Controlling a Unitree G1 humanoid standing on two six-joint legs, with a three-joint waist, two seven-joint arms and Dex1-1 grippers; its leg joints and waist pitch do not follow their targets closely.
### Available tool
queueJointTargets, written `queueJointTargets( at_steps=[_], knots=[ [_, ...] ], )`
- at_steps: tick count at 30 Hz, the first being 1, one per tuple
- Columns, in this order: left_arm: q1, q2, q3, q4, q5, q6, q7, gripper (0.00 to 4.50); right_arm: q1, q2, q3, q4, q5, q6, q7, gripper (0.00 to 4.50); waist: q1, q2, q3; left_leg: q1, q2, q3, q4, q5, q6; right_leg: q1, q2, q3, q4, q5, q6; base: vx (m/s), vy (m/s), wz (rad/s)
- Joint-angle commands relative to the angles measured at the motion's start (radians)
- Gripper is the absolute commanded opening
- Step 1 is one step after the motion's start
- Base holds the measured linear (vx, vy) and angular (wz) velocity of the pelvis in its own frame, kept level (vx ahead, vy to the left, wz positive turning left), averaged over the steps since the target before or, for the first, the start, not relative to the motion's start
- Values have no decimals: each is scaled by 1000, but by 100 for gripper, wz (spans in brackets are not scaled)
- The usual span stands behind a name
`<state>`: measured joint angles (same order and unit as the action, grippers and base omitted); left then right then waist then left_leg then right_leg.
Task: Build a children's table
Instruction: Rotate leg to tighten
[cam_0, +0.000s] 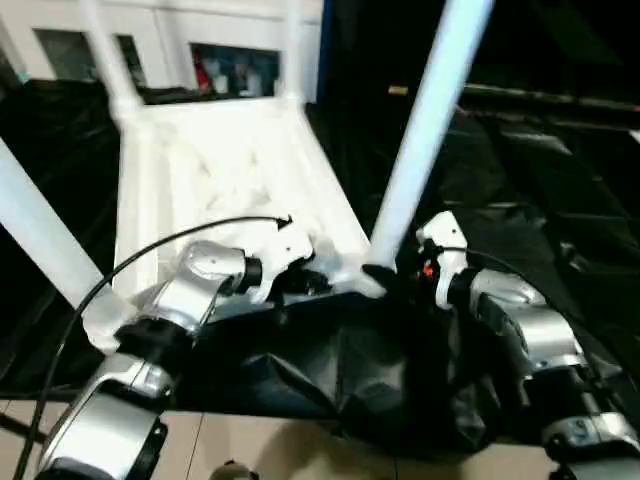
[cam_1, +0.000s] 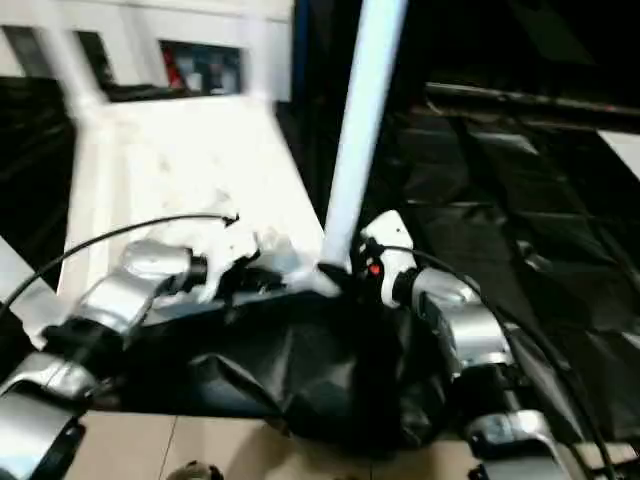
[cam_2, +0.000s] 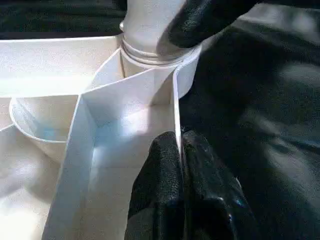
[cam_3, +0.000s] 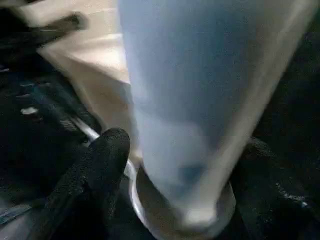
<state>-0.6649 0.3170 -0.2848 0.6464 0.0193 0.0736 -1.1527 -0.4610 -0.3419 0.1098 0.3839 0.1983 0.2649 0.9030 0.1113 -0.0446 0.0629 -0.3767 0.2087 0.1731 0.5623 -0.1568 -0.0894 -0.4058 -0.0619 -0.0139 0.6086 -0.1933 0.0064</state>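
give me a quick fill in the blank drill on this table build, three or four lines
1. The left gripper pinches the tabletop's thin white ____.
2. The right gripper holds a leg near its ____ end.
3. That leg stands in a round corner ____.
4. The tabletop lies with its ribbed ____ facing up.

Missing words: rim; lower; socket; underside

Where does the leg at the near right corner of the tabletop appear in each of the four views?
Left eye view: leg rises right of centre, above the right gripper.
Right eye view: leg centre, leaning slightly.
Left wrist view: its base at top, in the socket.
Right wrist view: leg close up, centre.
Shared landmark: that corner socket.
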Motion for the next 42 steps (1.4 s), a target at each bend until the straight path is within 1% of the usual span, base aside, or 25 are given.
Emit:
queueJointTargets(
  at_steps=[1, 5, 7, 9, 10, 11, 14, 15, 16, 24, 26, 27, 29, 30, 31, 32, 33, 34, 35, 36, 37, 38, 39, 41, 42],
  knots=[
    [9, -4, 2, -54, -60, 1, -52, 0, 24, -37, 22, -47, 18, 24, 76, 314, 1, 2, -63, 21, 21, 5, -56, -184, 50, 49, -57, 22, -56, -22, -243, 0, 0, 0],
    [30, 22, 9, -79, -68, 7, -83, 0, 36, -56, 29, -72, 32, 47, 123, 314, 4, 0, -65, 19, 19, 7, -55, -190, 43, 50, -60, 22, -56, -40, -240, 0, 0, 0],
    [37, 31, 11, -88, -70, 11, -94, 0, 39, -58, 29, -79, 38, 55, 134, 287, 4, -1, -66, 20, 19, 7, -54, -189, 39, 49, -61, 22, -56, -53, -236, 0, 0, 0],
    [45, 36, 12, -97, -70, 16, -103, 0, 42, -62, 35, -88, 42, 61, 142, 277, 3, -2, -66, 19, 19, 6, -55, -188, 35, 49, -61, 22, -57, -64, -234, 0, 0, 0],
    [47, 37, 13, -100, -70, 18, -104, 0, 44, -64, 36, -92, 44, 64, 143, 256, 4, 0, -67, 20, 20, 6, -54, -187, 34, 48, -61, 22, -56, -62, -234, 0, 0, 0],
    [48, 39, 14, -102, -70, 19, -104, 0, 43, -65, 38, -91, 44, 64, 144, 256, 4, -3, -68, 20, 20, 7, -53, -180, 35, 48, -60, 22, -55, -50, -235, 0, 0, 0],
    [52, 42, 15, -109, -73, 25, -105, 0, 42, -64, 40, -89, 43, 67, 152, 226, 4, -3, -70, 19, 17, 7, -50, -161, 40, 50, -60, 22, -51, -26, -238, 0, 0, 0],
    [54, 43, 15, -114, -74, 28, -106, 0, 43, -64, 40, -92, 43, 69, 153, 226, 5, -4, -70, 19, 17, 8, -50, -156, 42, 51, -59, 22, -50, -19, -239, 0, 0, 0],
    [56, 44, 16, -117, -74, 30, -106, 0, 44, -65, 41, -94, 43, 72, 156, 211, 5, -4, -70, 18, 17, 8, -49, -148, 46, 51, -59, 22, -49, -11, -240, 0, 0, 0],
    [57, 34, 18, -119, -69, 37, -92, 0, 49, -62, 45, -91, 39, 79, 149, 199, 5, -5, -69, 19, 16, 8, -47, -149, 50, 51, -58, 22, -49, -20, -240, 0, 0, 0],
    [40, 13, 22, -89, -41, 40, -17, 0, 52, -41, 36, -71, 25, 73, 97, 198, 4, -6, -67, 18, 16, 8, -47, -148, 50, 50, -58, 22, -50, -23, -238, 0, 0, 0],
    [25, -1, 27, -62, -22, 51, 40, 0, 45, -22, 27, -45, 3, 70, 33, 198, 3, -6, -66, 18, 16, 8, -48, -150, 48, 49, -58, 22, -51, -29, -237, 0, 0, 0],
    [6, -19, 36, -29, -8, 59, 101, 0, 31, 5, 12, -4, -24, 68, -56, 198, 1, -5, -64, 18, 14, 7, -49, -166, 32, 48, -60, 22, -55, -72, -229, 0, 0, 0],
    [-29, -54, 50, 26, 13, 73, 202, 0, 4, 60, -28, 73, -50, 82, -223, 198, -1, -5, -59, 20, 12, 8, -52, -197, 14, 42, -61, 24, -63, -138, -218, 0, 0, 0],
    [-49, -74, 51, 54, 27, 79, 254, 0, -10, 96, -57, 111, -52, 93, -318, 196, -7, -5, -58, 21, 9, 5, -56, -228, -14, 41, -63, 23, -68, -221, -202, 0, 0, 0],
    [-61, -86, 50, 71, 37, 83, 286, 0, -18, 119, -76, 134, -52, 100, -376, 196, -11, -6, -60, 20, 10, 0, -58, -244, -31, 45, -65, 23, -72, -272, -180, 0, 0, 0],
    [-61, -86, 50, 71, 37, 83, 286, 0, -18, 119, -76, 134, -52, 100, -376, 195, -12, -7, -60, 20, 9, 0, -58, -241, -29, 45, -63, 23, -75, -272, -168, 0, 0, 0],
    [-95, -136, 59, 113, 45, 113, 380, 0, -45, 186, -124, 195, -47, 116, -535, 195, -12, 2, -60, 21, 9, 0, -57, -242, -30, 42, -64, 25, -74, -260, -168, 0, 0, 0],
    [-109, -157, 63, 129, 48, 121, 418, 0, -56, 212, -139, 217, -46, 116, -594, 195, -18, 1, -58, 23, 8, 1, -59, -258, -31, 36, -61, 26, -77, -265, -169, 0, 0, 0],
    [-122, -180, 68, 144, 49, 131, 454, 0, -66, 237, -151, 238, -43, 110, -639, 195, -18, -1, -60, 22, 7, 0, -60, -258, -36, 40, -61, 24, -77, -271, -166, 0, 0, 0],
    [-135, -202, 69, 161, 50, 132, 479, 0, -79, 265, -160, 258, -39, 103, -671, 195, -17, 5, -61, 25, 8, -1, -60, -259, -38, 37, -61, 24, -76, -261, -168, 0, 0, 0],
    [-148, -226, 68, 176, 54, 130, 504, 0, -92, 293, -160, 275, -43, 90, -696, 195, -20, 4, -61, 21, 7, -1, -59, -257, -35, 39, -59, 25, -76, -239, -172, 0, 0, 0],
    [-156, -241, 65, 184, 56, 130, 517, 0, -100, 311, -154, 284, -47, 82, -703, 195, -19, 6, -62, 21, 7, -2, -60, -252, -36, 41, -58, 24, -74, -218, -172, 0, 0, 0],
    [-171, -262, 53, 202, 64, 113, 523, 0, -120, 344, -149, 301, -52, 56, -713, 195, -20, 4, -64, 19, 6, -1, -59, -232, -29, 44, -56, 23, -70, -154, -177, 0, 0, 0],
    [-176, -267, 49, 209, 67, 106, 523, 0, -126, 349, -141, 305, -61, 41, -711, 195, -19, 6, -64, 19, 7, -1, -58, -219, -23, 46, -55, 23, -66, -114, -185, 0, 0, 0]
  ],
)
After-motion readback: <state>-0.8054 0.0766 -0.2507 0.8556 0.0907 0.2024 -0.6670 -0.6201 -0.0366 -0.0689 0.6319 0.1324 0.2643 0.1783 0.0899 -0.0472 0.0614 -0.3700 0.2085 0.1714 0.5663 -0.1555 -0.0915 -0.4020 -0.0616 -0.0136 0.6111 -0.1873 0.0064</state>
